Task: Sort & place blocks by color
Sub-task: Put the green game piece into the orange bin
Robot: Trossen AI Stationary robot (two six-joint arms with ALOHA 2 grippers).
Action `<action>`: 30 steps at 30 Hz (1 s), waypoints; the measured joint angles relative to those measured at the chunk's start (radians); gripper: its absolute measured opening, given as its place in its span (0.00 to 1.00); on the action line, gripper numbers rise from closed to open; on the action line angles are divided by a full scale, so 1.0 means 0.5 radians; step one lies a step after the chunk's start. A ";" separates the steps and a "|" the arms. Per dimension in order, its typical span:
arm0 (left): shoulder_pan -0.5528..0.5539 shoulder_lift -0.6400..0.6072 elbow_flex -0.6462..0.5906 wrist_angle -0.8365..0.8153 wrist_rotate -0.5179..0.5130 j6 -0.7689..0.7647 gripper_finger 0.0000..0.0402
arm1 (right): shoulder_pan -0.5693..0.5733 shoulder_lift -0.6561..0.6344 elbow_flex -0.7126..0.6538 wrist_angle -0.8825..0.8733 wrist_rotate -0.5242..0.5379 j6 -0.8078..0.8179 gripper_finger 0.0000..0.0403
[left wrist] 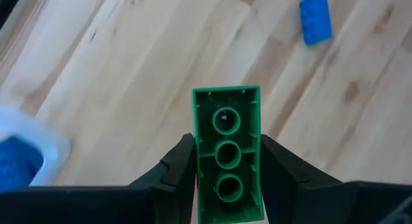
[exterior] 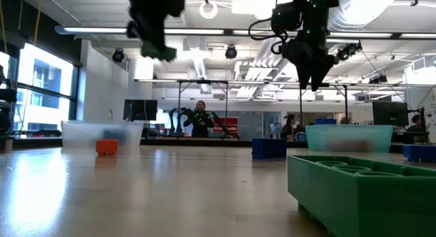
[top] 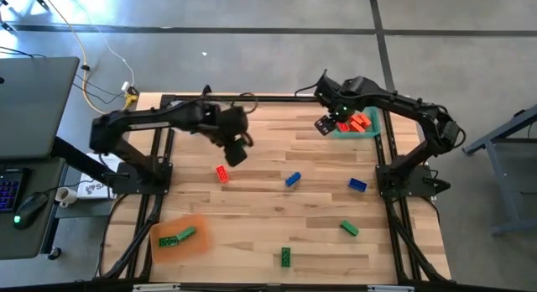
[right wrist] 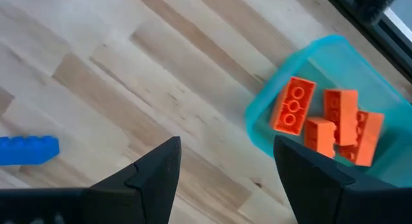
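Observation:
My left gripper (top: 237, 149) hangs over the table's middle-left, shut on a green brick (left wrist: 226, 130), well above the wood in the low view (exterior: 160, 52). My right gripper (right wrist: 225, 153) is open and empty, hovering just left of a teal tray (right wrist: 322, 63) at the far right that holds several orange bricks (right wrist: 295, 105). An orange tray (top: 197, 242) near the front left holds green bricks (top: 178, 237). Loose on the wood lie a red brick (top: 222, 174), two blue bricks (top: 292, 180) (top: 357, 185) and two green bricks (top: 349, 229) (top: 285, 257). My left gripper pinches the green brick between its two fingers (left wrist: 183, 159), one on each long side wall (left wrist: 197, 153), at the end nearer the wrist. The brick lies along the fingers and juts past their tips, its hollow underside facing the wrist camera. It is lifted clear of the table.
A clear tray (left wrist: 55, 153) with something blue (left wrist: 16, 163) in it shows in the left wrist view. A dark frame borders the table's far and side edges. Bare wood lies along the near half between the loose bricks. A desk with a keyboard stands off the left.

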 joint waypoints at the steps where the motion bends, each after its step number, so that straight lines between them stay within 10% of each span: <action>1: -0.051 -0.034 0.000 -0.058 -0.029 -0.038 0.26 | 0.014 0.000 0.000 0.006 -0.001 -0.001 0.58; 30: -1.773 -0.334 -0.003 -0.619 -0.066 -1.375 0.26 | 0.283 0.002 0.000 0.086 -0.106 0.427 0.58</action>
